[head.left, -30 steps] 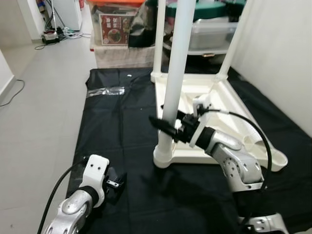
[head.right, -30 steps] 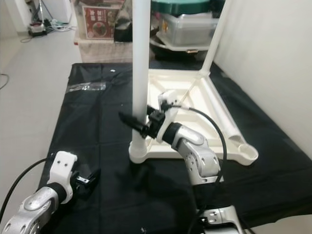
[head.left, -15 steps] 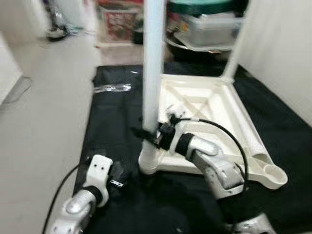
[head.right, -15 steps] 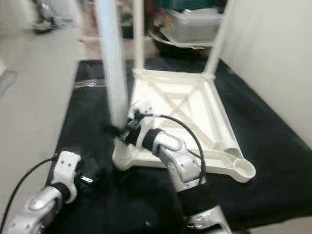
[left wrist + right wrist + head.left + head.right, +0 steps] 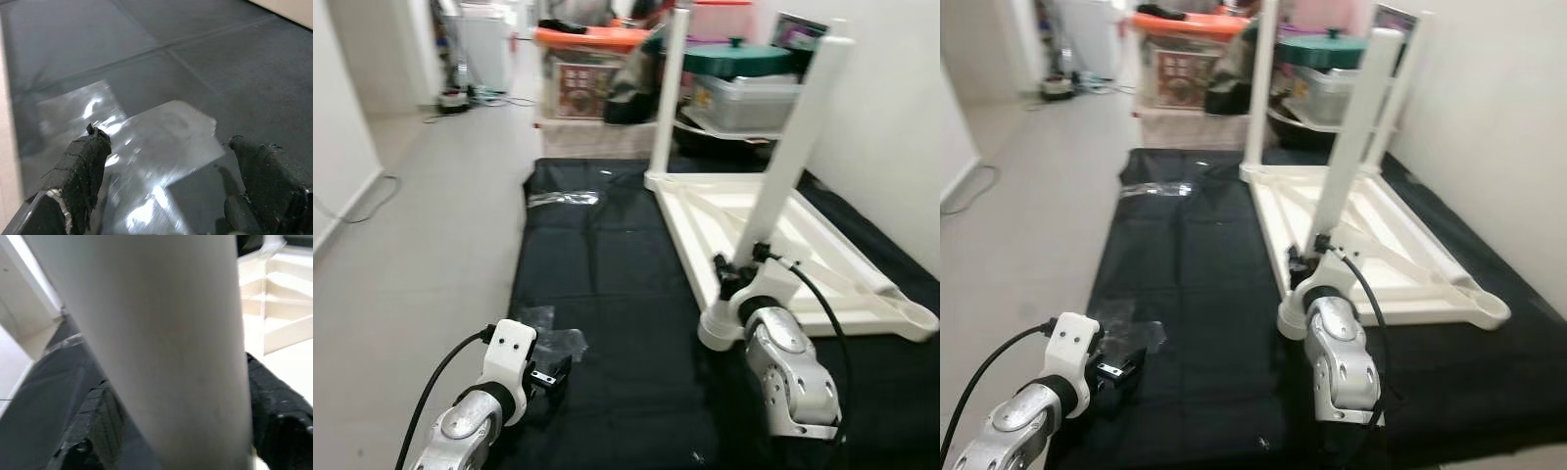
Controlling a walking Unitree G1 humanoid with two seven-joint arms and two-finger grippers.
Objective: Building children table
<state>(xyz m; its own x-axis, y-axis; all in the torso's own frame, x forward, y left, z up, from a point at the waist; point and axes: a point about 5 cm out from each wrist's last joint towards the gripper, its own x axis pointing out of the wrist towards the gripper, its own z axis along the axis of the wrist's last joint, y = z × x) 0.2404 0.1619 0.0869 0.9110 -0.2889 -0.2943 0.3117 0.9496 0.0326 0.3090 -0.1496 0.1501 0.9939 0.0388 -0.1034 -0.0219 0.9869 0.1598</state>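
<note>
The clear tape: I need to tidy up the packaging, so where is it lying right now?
In the left eye view, the clear tape lies flat on the black mat at lower left, just ahead of the left end effector.

White kids' table (image 5: 822, 257) upside-down on black mat, near leg (image 5: 790, 157) tilted in its corner socket.
</note>
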